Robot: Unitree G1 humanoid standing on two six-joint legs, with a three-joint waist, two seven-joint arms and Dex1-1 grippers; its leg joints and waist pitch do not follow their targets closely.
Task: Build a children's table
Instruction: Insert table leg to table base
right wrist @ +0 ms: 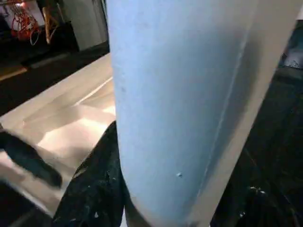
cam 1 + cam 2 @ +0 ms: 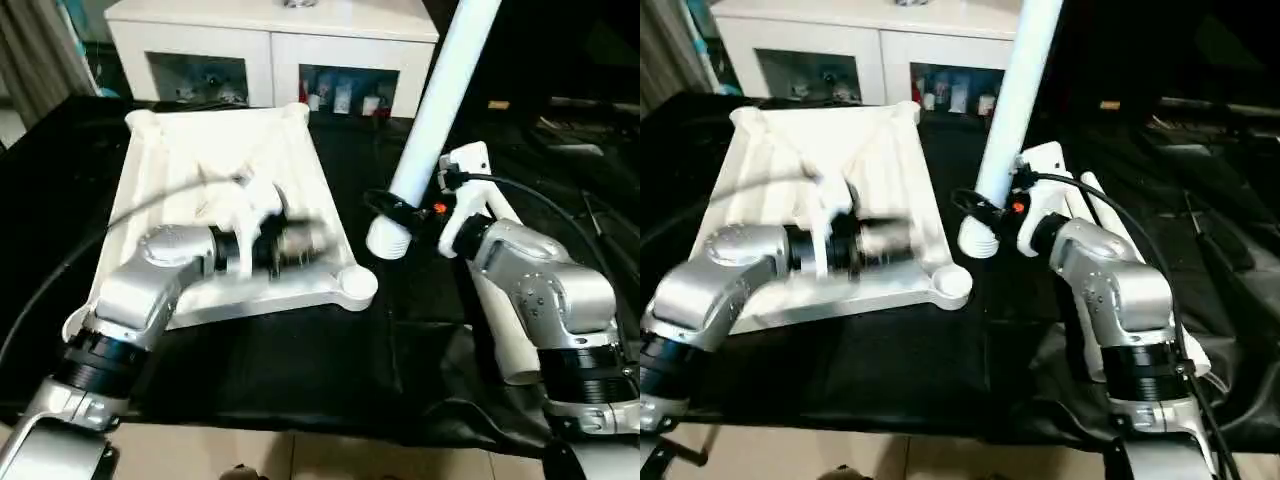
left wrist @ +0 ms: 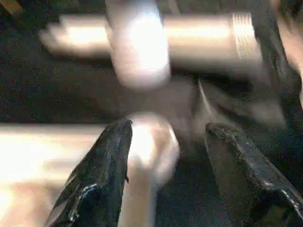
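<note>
Though smeared by motion, left gripper [image 2: 300, 243] over the upturned tabletop [image 2: 190, 150], fingers [image 3: 102, 175] parted around nothing. Right gripper [image 2: 400, 212] clamped on a leg [image 2: 440, 95] leaning toward one o'clock, top cut off, threaded end beside the near corner socket [image 2: 355, 285]. Another leg [image 2: 505, 335] half hidden behind the right forearm. White cabinet [image 2: 270, 35] at twelve o'clock.

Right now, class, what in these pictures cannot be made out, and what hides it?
- Left pincer: motion-blurred in the eye views over the tabletop.
- Held leg: its upper end is cut off by the frame's top edge.
- Leg lying on the table: largely covered by the right forearm.
- Cabinet contents: too small.
</note>
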